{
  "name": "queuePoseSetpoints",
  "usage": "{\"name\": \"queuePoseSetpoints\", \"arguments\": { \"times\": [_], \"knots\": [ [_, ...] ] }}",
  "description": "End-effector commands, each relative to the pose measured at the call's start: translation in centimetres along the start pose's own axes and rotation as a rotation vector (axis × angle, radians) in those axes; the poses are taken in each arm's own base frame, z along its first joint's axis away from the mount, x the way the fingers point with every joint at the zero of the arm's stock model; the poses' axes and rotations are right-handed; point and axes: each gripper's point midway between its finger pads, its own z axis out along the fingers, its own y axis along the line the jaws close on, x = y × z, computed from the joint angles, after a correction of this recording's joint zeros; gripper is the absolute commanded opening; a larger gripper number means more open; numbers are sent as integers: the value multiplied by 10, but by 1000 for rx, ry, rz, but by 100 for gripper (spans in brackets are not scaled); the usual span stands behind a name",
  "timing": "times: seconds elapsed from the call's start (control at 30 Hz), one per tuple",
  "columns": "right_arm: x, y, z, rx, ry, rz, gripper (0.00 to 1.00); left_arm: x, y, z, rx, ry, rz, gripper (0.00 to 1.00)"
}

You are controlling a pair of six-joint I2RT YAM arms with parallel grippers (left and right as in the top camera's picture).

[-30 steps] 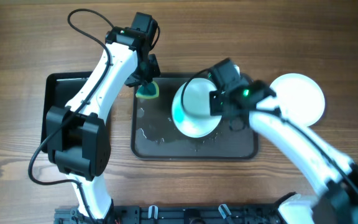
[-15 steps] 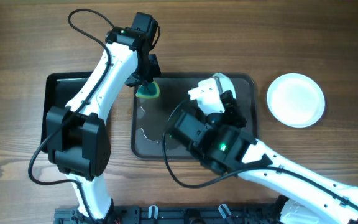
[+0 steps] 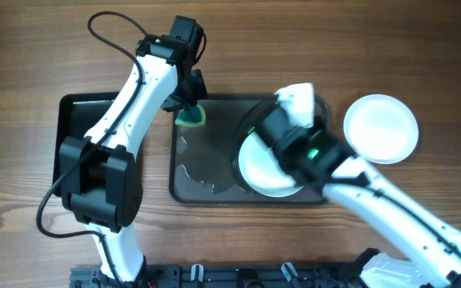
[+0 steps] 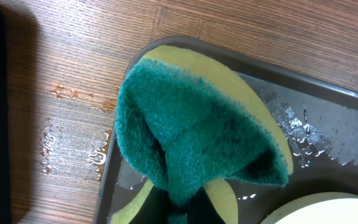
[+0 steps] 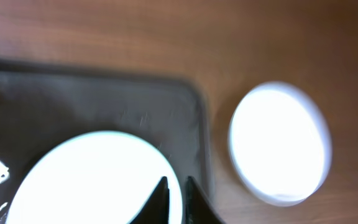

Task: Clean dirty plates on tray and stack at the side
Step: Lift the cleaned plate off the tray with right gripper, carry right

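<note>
Through the right wrist camera everything swims in blur. The right pincer (image 5: 176, 183) shows only as two dark tips by the rim of the plate (image 5: 95, 180), which the bottom edge cuts off, and I can't tell whether they grip it. From overhead, the right arm (image 3: 374, 196) covers that plate's right side. In the left wrist view the sponge (image 4: 197, 130) is pinched by the two dark tips of the left pincer (image 4: 178, 210), itself cut off below.
</note>
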Motion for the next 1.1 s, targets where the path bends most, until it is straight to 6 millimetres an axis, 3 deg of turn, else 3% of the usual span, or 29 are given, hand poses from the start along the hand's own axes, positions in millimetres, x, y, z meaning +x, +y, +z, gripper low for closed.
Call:
{"name": "queuePoseSetpoints", "arguments": {
  "times": [0.0, 0.13, 0.23, 0.47, 0.6, 0.73, 0.8, 0.9, 0.97, 1.07],
  "knots": [
    [25, -4, 19, -286, 296, 189, 16, -4, -4, -7, 24, -15, -15, 4],
    [38, -26, 39, -455, 433, 166, 28, -4, -4, -7, 24, -15, -15, 4],
    [53, -19, 53, -523, 522, 137, 34, -4, -4, -7, 24, -15, -15, 4],
    [106, -11, 110, -441, 754, 83, 35, -3, -4, -7, 22, -12, -10, 4],
    [118, 3, 119, -511, 800, 67, 34, -3, -4, -7, 22, -12, -11, 4],
    [116, 6, 125, -521, 777, 69, 34, -3, -4, -7, 22, -12, -11, 4],
    [125, 7, 129, -519, 775, 75, 34, -3, -4, -7, 22, -12, -11, 4],
    [147, 9, 135, -511, 787, 93, 26, -3, -4, -7, 22, -12, -11, 4],
    [151, 9, 136, -510, 786, 93, 8, -3, -4, -7, 22, -12, -11, 4],
    [148, 10, 138, -505, 777, 111, 4, -3, -4, -7, 22, -12, -11, 4]
  ]
}}
